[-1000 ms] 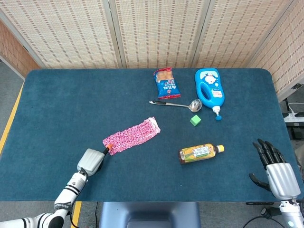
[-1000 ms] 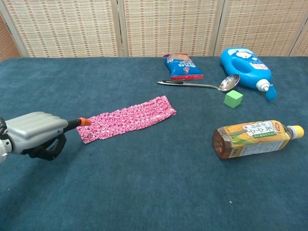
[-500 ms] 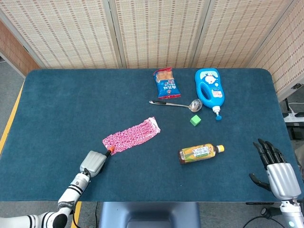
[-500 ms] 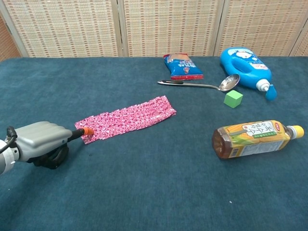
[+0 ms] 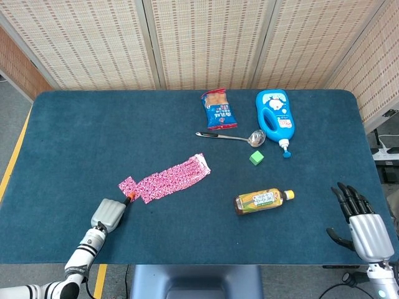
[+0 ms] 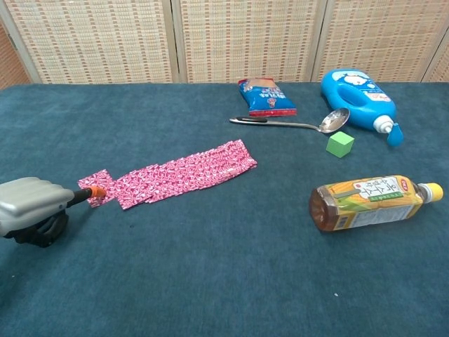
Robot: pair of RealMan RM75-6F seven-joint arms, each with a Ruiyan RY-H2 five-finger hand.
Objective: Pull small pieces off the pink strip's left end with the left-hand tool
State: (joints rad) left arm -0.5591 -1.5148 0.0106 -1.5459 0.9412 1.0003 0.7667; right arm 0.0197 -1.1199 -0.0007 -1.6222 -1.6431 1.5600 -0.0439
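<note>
The pink patterned strip (image 5: pixel 173 178) (image 6: pixel 186 172) lies slanted at the table's middle. A small pink piece (image 5: pixel 128 184) (image 6: pixel 96 184) lies just off its left end, still touching it at the edge. My left hand (image 5: pixel 108 213) (image 6: pixel 29 207) grips a tool with an orange tip (image 5: pixel 128 199) (image 6: pixel 95 192); the tip touches the small piece. My right hand (image 5: pixel 361 225) hovers above the table's near right corner, fingers spread, holding nothing; the chest view does not show it.
A tea bottle (image 5: pixel 263 200) (image 6: pixel 370 201) lies right of the strip. Behind it are a green cube (image 5: pixel 256 157) (image 6: pixel 340 144), a metal spoon (image 5: pixel 232 136) (image 6: pixel 295 123), a blue snack bag (image 5: pixel 218 108) (image 6: pixel 266 97) and a blue detergent bottle (image 5: pixel 275 118) (image 6: pixel 358 98).
My left hand has drawn back to the left with the tool. A small piece has come away from the strip's left end and moved left with the tip.
</note>
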